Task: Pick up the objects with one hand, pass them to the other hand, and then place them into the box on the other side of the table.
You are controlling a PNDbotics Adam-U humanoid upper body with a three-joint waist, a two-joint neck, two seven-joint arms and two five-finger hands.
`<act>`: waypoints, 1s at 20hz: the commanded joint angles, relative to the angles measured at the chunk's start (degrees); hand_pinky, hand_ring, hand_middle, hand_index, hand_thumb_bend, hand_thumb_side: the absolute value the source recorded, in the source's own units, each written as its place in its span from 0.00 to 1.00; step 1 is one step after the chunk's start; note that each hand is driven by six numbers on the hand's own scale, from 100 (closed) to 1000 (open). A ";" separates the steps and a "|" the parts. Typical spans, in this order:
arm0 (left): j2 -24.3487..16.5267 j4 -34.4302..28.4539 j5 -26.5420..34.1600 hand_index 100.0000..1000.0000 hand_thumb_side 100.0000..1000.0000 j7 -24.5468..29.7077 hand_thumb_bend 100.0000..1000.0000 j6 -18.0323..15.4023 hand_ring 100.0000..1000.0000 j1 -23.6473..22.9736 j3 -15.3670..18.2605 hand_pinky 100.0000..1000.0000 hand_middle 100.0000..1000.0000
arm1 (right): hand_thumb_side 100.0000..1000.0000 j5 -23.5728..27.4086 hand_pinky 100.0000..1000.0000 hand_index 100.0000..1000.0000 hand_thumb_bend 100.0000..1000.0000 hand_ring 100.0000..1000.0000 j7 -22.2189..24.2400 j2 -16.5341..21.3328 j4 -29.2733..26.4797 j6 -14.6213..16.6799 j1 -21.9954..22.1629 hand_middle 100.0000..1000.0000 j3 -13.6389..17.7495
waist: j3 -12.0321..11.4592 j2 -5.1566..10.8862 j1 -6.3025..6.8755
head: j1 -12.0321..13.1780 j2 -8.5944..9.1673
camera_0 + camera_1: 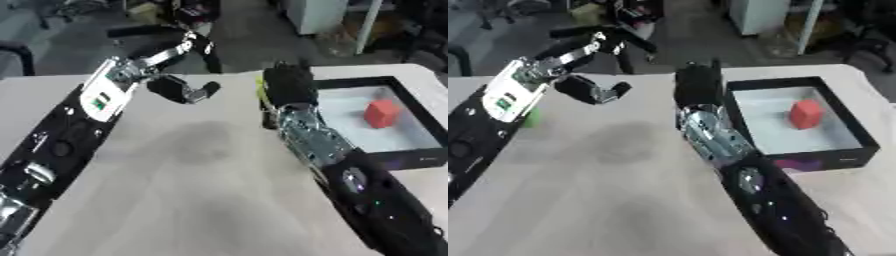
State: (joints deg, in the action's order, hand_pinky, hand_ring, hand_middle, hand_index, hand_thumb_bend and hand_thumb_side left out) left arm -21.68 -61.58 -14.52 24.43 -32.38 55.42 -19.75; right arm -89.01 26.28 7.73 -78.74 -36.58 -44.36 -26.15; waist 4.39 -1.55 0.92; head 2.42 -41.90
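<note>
In the left eye view, the left hand (182, 90) hung above the desk (192, 165) with its fingers partly open and nothing visible between them. The right hand (287, 84) held a yellow-green object at its left side but showed mostly its dark back, so I could not tell how its fingers stood. Just to the right of that hand lay the box (411, 107), with a red block (381, 113) already resting inside.

In the right eye view, a small green object (532, 118) peeked out beside the left forearm, below and behind the left hand. Judging by this, one object was delivered, another was in the right hand and the small green one remained to be picked up, passed and boxed.
</note>
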 commanded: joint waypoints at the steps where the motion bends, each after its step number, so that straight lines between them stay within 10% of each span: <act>1: -4.01 -2.50 0.68 0.63 0.14 -1.15 0.15 -0.08 0.56 0.70 1.71 0.72 0.50 | 0.00 -2.92 1.00 0.28 0.00 0.13 -0.96 4.07 2.75 -4.37 -0.66 0.15 5.31 | -0.17 0.97 0.02 | -0.27 1.10; 4: -7.88 -5.46 1.57 0.63 0.15 -2.83 0.17 0.93 0.56 -2.39 3.70 0.72 0.50 | 0.00 -3.94 1.00 0.33 0.00 0.20 -5.92 8.10 7.33 -11.53 -0.51 0.20 10.69 | -0.62 0.99 0.01 | -0.88 1.70; 6: -11.06 -7.74 2.27 0.63 0.16 -4.24 0.18 2.11 0.56 -5.81 5.79 0.72 0.50 | 0.03 -4.35 1.00 0.65 0.00 0.45 -9.44 10.82 12.30 -14.45 -1.39 0.43 14.54 | -0.87 0.98 -0.06 | -1.57 2.22; 8: -13.74 -9.57 2.74 0.64 0.18 -5.48 0.21 3.60 0.56 -9.09 7.91 0.72 0.51 | 0.47 -2.02 1.00 0.99 0.17 0.79 -9.60 12.50 17.97 -15.17 -2.39 0.83 17.66 | -1.12 0.91 -0.07 | -2.12 2.57; 11: -16.98 -11.30 2.42 0.64 0.21 -7.66 0.26 5.53 0.57 -13.75 11.63 0.71 0.51 | 0.63 4.05 1.00 1.00 0.19 0.95 -7.37 14.79 22.83 -15.36 -3.43 0.97 19.96 | -1.50 0.72 -0.21 | -2.61 3.02; 18: -20.59 -9.10 -1.76 0.65 0.33 -11.03 0.40 8.42 0.57 -19.54 17.74 0.72 0.52 | 0.69 13.04 0.72 1.00 0.09 0.93 -15.59 17.90 15.27 -15.39 -2.16 0.96 20.38 | -1.52 0.24 -0.64 | -2.39 3.84; 19: -20.90 -8.12 -2.71 0.65 0.22 -11.14 0.36 8.50 0.58 -19.85 18.17 0.72 0.52 | 0.83 13.43 0.70 1.00 0.00 0.92 -16.96 18.25 13.14 -15.39 -1.87 0.96 19.93 | -1.50 0.20 -0.65 | -2.32 3.87; 20: -21.17 -7.07 -3.84 0.66 0.36 -11.28 0.44 8.53 0.58 -20.08 18.61 0.72 0.53 | 0.64 13.39 0.67 1.00 0.11 0.91 -18.14 18.57 10.97 -15.39 -1.59 0.95 19.35 | -1.48 0.15 -0.66 | -2.22 3.84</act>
State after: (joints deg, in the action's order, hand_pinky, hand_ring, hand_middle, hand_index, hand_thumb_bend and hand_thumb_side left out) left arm -40.30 -68.93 -17.30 13.66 -23.97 34.65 -2.53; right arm -76.30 9.60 24.15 -64.67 -51.73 -44.94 -6.60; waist 2.85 -1.91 0.23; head 0.00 -38.70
